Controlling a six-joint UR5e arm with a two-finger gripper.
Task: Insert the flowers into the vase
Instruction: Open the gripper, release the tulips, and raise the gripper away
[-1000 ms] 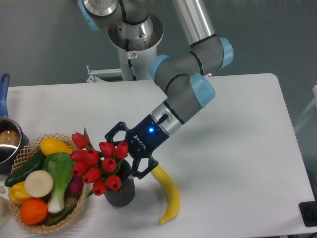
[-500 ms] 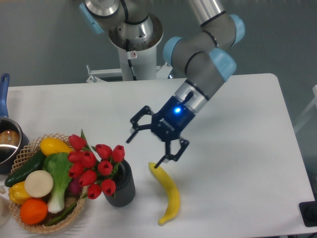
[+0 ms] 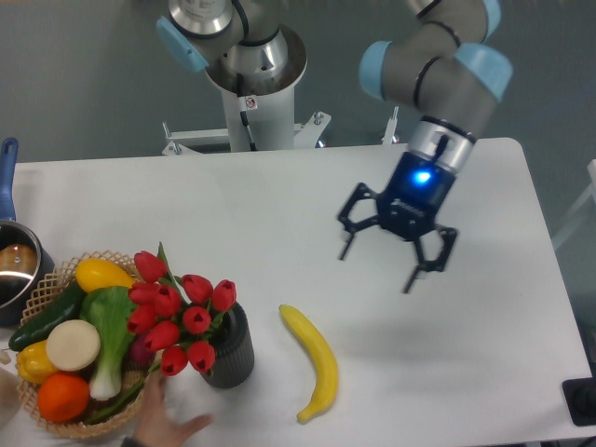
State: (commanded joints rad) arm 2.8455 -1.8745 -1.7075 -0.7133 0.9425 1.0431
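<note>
Two-finger gripper [image 3: 395, 247] spread, empty, well right of red tulip flowers [image 3: 177, 312] leaning left in the ribbed dark grey vase [image 3: 230, 349].

Red flowers [image 3: 177, 317] with green stems stand in a dark grey ribbed vase [image 3: 230, 349]. The bench [image 3: 279, 214] is white. The banana [image 3: 312, 360] is yellow. The woven basket [image 3: 56, 279] is tan. The black hand [image 3: 376, 267] shows a blue light.
</note>
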